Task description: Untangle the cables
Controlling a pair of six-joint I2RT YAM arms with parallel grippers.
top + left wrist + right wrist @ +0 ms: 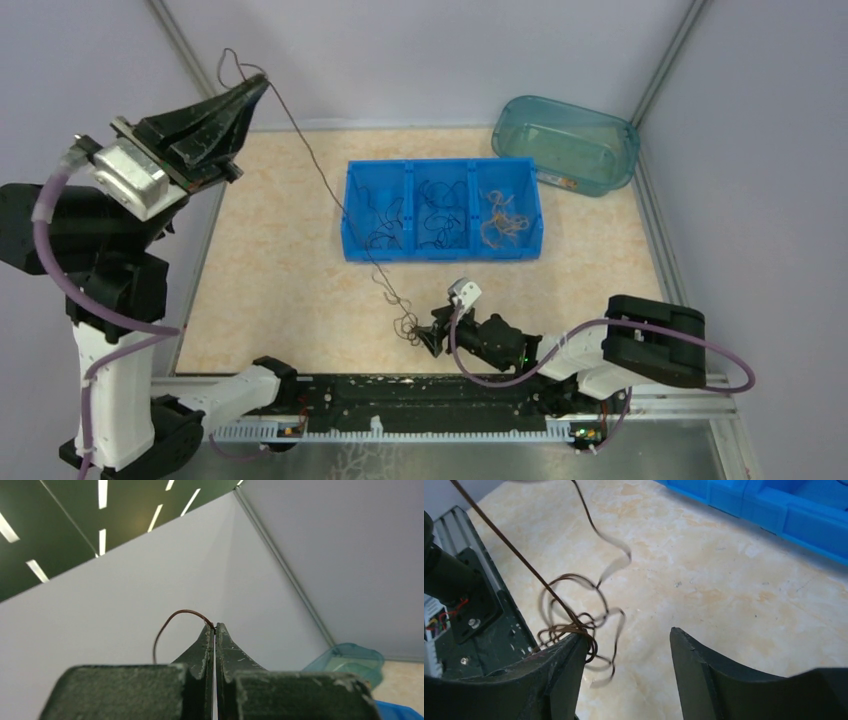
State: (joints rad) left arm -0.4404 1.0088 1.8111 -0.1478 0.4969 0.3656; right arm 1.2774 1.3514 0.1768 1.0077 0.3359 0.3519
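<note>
Left gripper (262, 84), upper left of the top view, raised high off the table (280, 270), clenched on one end of a thin brown cable (320, 172). Left wrist view: fingers (226, 647) pressed flat together, brown cable (173, 618) arcs out of the tip and drops to the left.

The cable runs taut and diagonal from there across the left end of the blue bin (445, 254) down to a small tangle at lower centre, just beside the right gripper (432, 340).

Right gripper low over the table near the front edge. Right wrist view: right gripper (629, 637) jaws apart, nothing between them. Tangle of the brown cable (574, 625) sits against the tip of the lower-left finger (569, 655), curls blurred.

Blue bin at centre, three compartments, loose cables (440, 215) in each: dark in the left and middle ones, tan in the right one. Teal tub (565, 145) at upper right, near the bin's right end.
</note>
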